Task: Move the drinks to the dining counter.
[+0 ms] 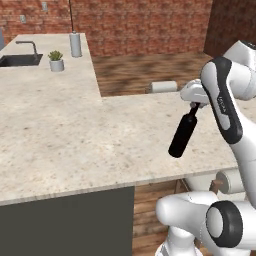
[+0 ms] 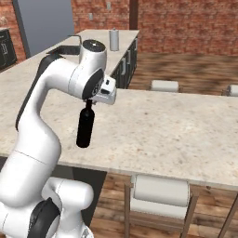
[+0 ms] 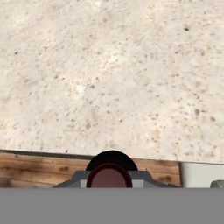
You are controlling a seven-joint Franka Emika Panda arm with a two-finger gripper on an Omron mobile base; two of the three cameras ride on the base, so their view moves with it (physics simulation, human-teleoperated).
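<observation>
The tool (image 1: 194, 105) is clenched on the neck of the tall black wine bottle (image 1: 183, 135), which hangs tilted above the near edge of the dining table (image 1: 75, 145); the carry looks nearly done, so next comes lowering it upright, then letting go.

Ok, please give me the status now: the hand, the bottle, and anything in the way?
Hand shut on wine bottle neck. Bottle hangs, tilted, above the dining counter, not set down. Counter below it bare; nothing in the way.
</observation>
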